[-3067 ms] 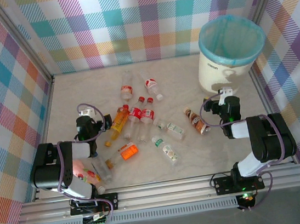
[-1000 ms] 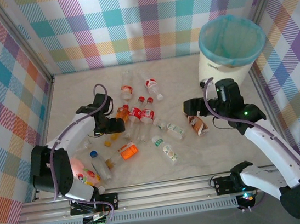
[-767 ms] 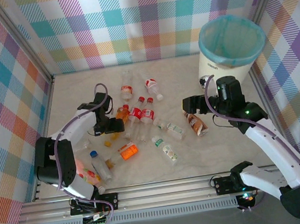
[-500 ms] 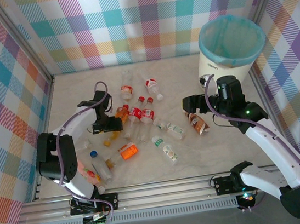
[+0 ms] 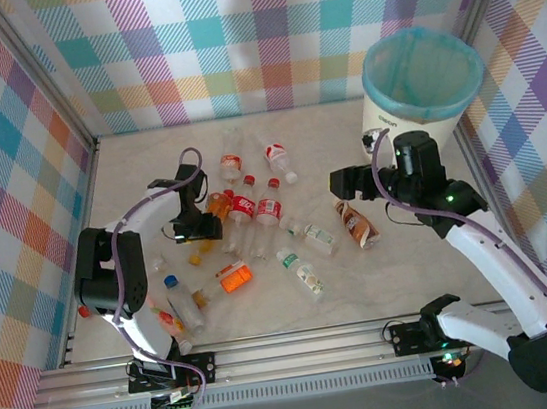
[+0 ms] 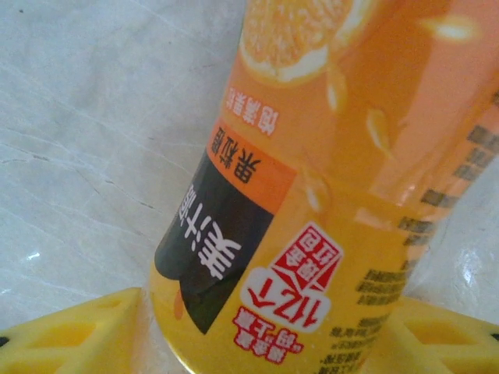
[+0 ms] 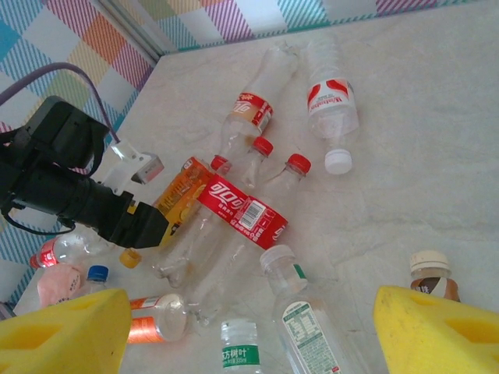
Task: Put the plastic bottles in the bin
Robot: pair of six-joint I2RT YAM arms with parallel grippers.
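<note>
Several plastic bottles lie scattered over the middle of the table. My left gripper is closing on the orange juice bottle, whose orange label fills the gap between the yellow fingertips. My right gripper hangs open above the table, nothing between its yellow pads. Under it lie a red-labelled cola bottle and a green-labelled clear bottle. A brown bottle lies just below the right gripper. The bin, cream with a blue liner, stands at the back right.
Checked walls close off the table at the back and both sides. An orange-labelled bottle, a blue-capped bottle and a pink one lie near the left arm's base. The metal rail runs along the near edge.
My left gripper is now closing on the orange juice bottle. The right gripper has risen and moved sideways, and narrowed a little.
</note>
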